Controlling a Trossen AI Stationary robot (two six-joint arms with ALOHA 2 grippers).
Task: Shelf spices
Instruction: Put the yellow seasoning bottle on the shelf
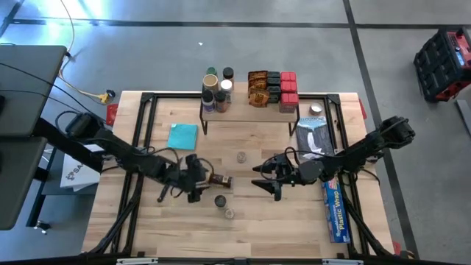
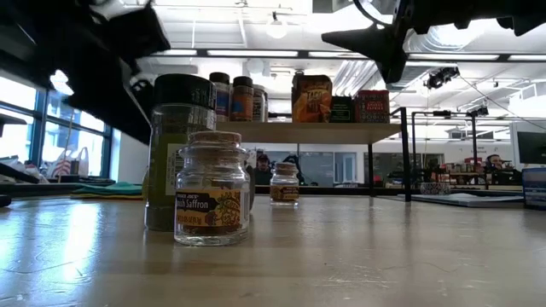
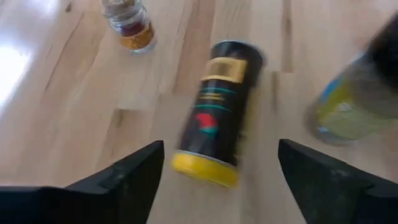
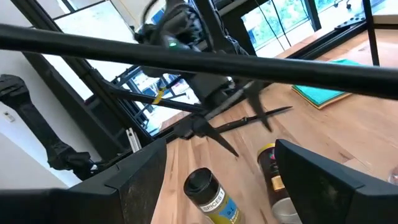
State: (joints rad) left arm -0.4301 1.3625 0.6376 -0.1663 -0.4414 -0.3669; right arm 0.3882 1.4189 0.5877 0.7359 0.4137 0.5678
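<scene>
Left gripper (image 1: 197, 179) lines up on a toppled jar

Fingers spread wide, empty — straddling the yellow-lidded jar (image 3: 214, 112) lying on the worktop (image 1: 257, 228); right gripper (image 1: 266, 179) open too, holding nothing.

A small glass jar (image 2: 212, 189) standing nearest the low camera on the desk (image 2: 358, 256) is showing a label reading "Saffron". The long blue box (image 1: 335, 208) at the desk's right edge is carrying lettering that seems to read "Plastic Wrap". Some other labels are staying unreadable.
</scene>
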